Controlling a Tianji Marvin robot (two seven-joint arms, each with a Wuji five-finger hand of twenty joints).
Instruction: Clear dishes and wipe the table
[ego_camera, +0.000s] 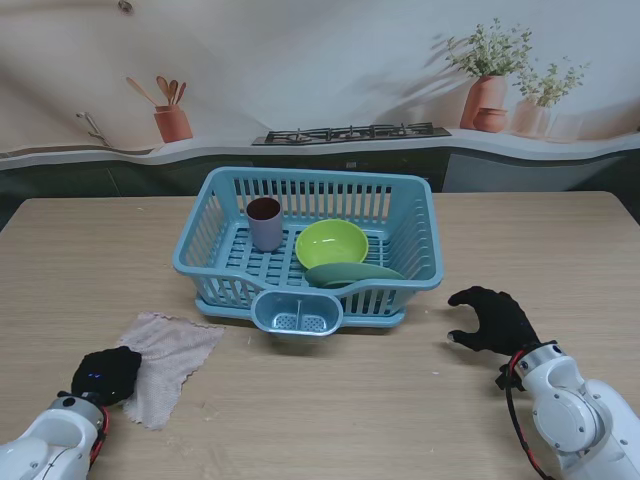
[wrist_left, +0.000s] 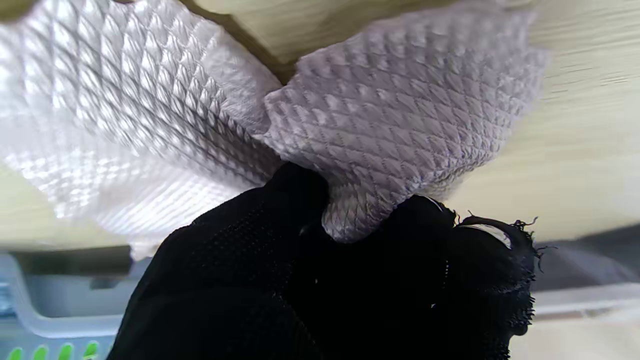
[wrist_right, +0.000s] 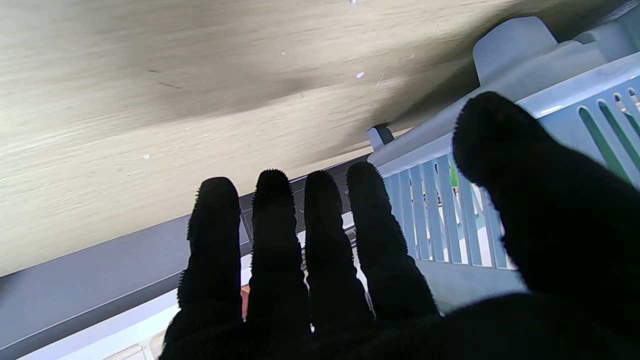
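Left robot hand: clamped on pale waffle-weave cloth, ready for wiping the wooden bench. Right robot hand: fingers spread, empty, beside loaded blue plastic dish rack.

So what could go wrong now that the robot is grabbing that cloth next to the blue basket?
1. The left hand pinches only one bunched edge of the pale waffle-weave cloth, so it might drag as a lump rather than wipe flat.
2. The light blue plastic dish basket sits close beside the cloth, so a wide sweep could bump or shove it.
3. The right hand hovers open near the basket's corner and could knock it.
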